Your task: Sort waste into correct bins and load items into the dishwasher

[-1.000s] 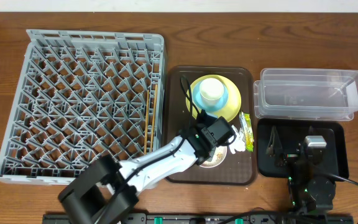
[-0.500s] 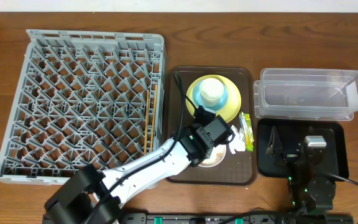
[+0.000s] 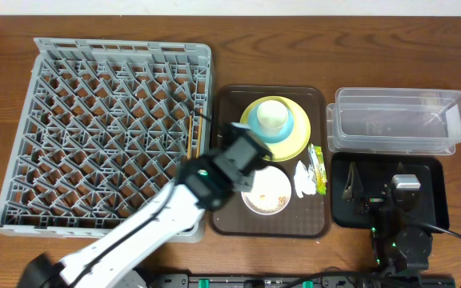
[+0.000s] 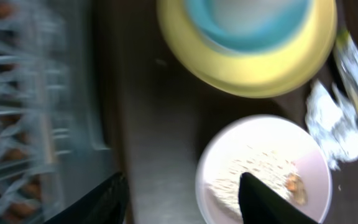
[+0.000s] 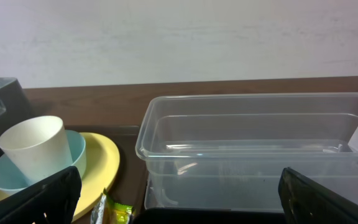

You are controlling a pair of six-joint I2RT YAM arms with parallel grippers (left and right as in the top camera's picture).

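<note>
Rice scraps lie in the white bowl at the near end of the brown tray. Left claw hangs over the tray's bare left side, jaws parted with nothing between them. The bowl lies just to its right, and the right finger crosses the bowl's rim in the wrist view; whether they touch cannot be told. Napkin and sachet lie right of the bowl. Right claw stands wide and empty over the black tray. Farther back on the brown tray, the plate carries the blue bowl with the cup in it. Behind the black tray sits the tub. Chopsticks lie in the rack along its right wall.
</note>
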